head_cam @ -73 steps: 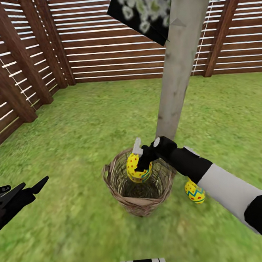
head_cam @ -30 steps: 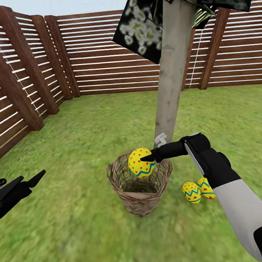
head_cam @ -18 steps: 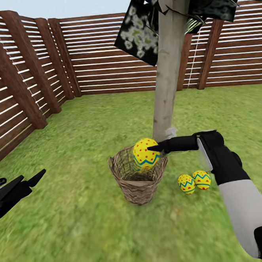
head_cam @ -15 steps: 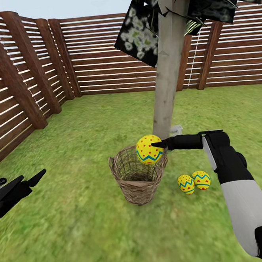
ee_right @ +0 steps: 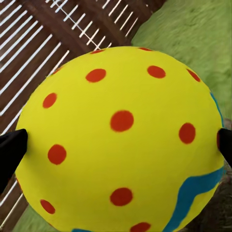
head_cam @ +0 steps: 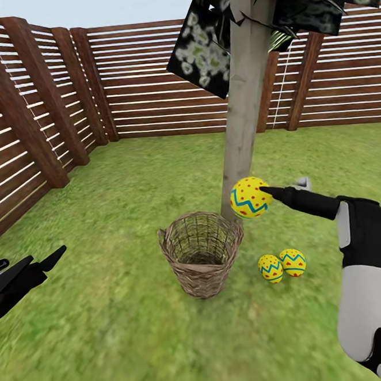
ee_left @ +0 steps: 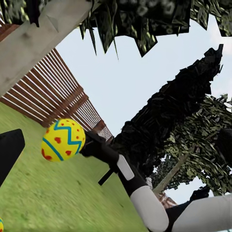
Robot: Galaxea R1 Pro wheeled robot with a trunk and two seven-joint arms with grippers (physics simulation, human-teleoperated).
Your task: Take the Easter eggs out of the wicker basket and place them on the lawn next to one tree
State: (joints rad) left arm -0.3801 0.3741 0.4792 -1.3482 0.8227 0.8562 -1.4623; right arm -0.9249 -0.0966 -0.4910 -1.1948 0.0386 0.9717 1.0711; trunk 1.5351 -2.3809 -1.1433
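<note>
Centre frame, the right gripper (head_cam: 264,192) clamps the last yellow zigzag-banded egg (head_cam: 249,197) beside the pale tree trunk (head_cam: 242,111), clear of the empty brown wicker basket (head_cam: 200,252); next, lower it by the two grounded eggs (head_cam: 282,264), while the left gripper (head_cam: 44,264) idles open at left.

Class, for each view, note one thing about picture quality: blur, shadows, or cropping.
Head view: grass of the lawn smeared, no shadows under the two eggs. Right wrist view: held egg looms huge, edges cropped. Left wrist view: picture tilted, foliage blocky.
</note>
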